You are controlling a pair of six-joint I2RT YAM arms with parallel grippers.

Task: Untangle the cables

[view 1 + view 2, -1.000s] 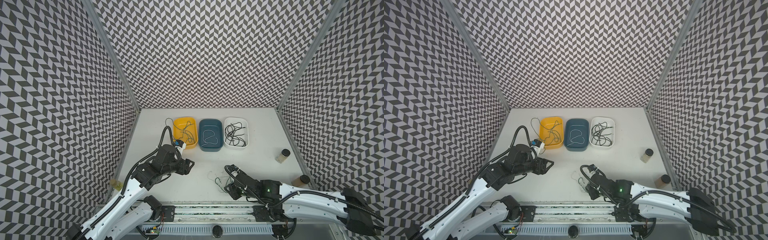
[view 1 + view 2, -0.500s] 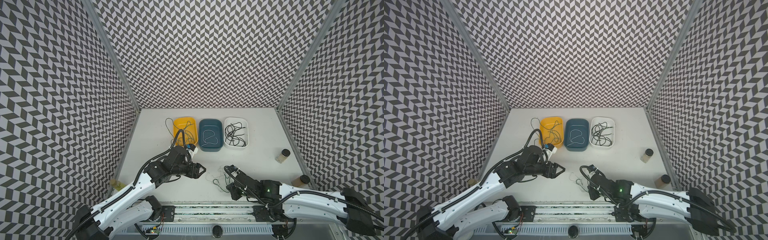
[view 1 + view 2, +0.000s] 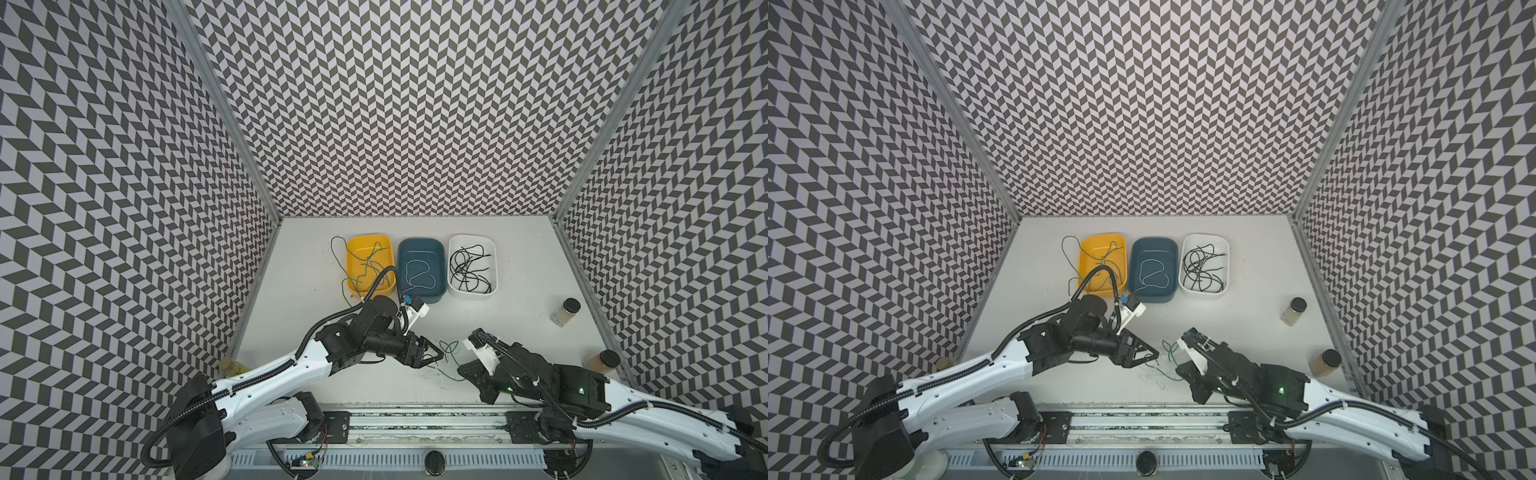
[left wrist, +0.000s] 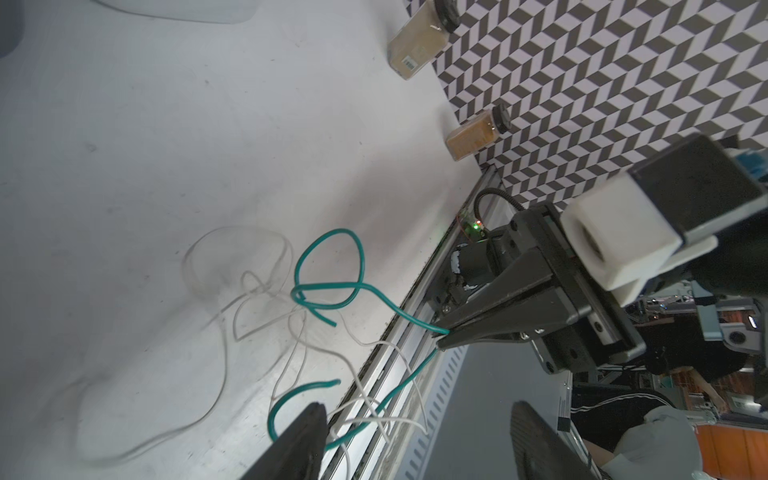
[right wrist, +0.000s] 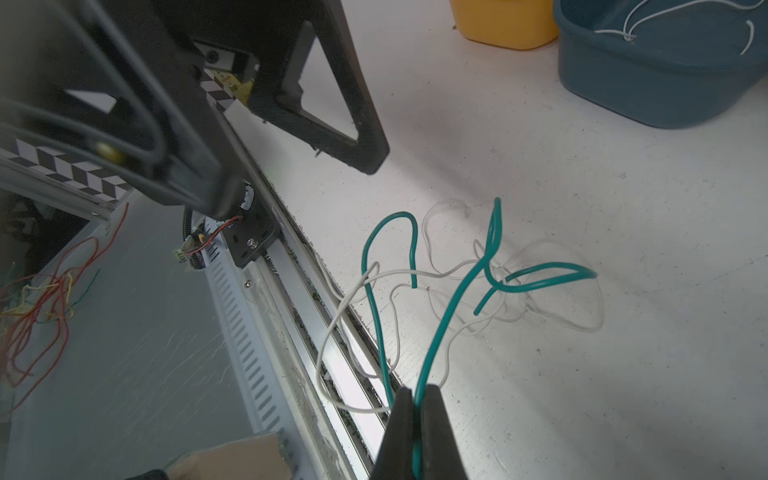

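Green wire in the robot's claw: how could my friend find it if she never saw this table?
Look at the white table, near the middle of its front edge. There the right claw is shut on the green wire. It loops through a few other thin wires lying there, but those white wires have no colour at all.

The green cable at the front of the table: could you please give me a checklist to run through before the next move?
1. The right end effector is shut on the green cable: ok.
2. The left end effector is open, ready to grip: ok.
3. The green cable is free of the white cables: not ok, they cross in a knot.
4. All strands are clear of the front rail: ok, they stay over the table.
5. A strand sits between the left fingers: cannot tell.
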